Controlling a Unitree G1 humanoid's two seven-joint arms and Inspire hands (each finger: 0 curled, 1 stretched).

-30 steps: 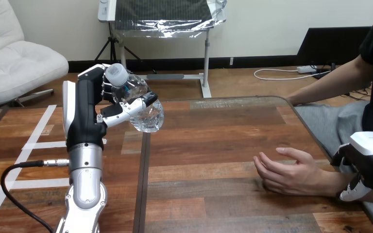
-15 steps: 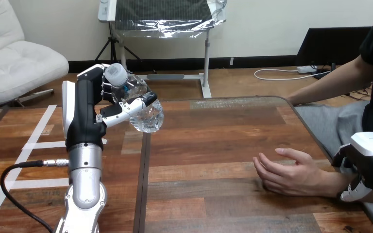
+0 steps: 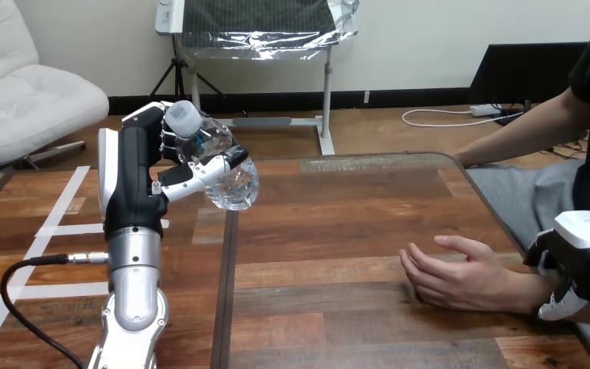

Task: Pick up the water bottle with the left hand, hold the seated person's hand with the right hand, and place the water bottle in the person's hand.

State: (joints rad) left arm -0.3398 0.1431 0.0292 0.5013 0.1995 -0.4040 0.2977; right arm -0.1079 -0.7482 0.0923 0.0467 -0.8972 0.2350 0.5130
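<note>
Over the table's [image 3: 338,215] left side, the left hand [image 3: 134,181] is up in the air, fingers and thumb wrapped tight around the water bottle [image 3: 219,165]. The bottle is tilted, its cap up toward the far left and its base angled down to the right. Now the key line: the person's hand [image 3: 453,273] rests on the wood well off to the right and nearer, palm cupped open toward the bottle. So the carry runs rightward, nearer and down. The right hand [image 3: 580,261] sits at the person's wrist; whether it has a hold there, I cannot tell.
</note>
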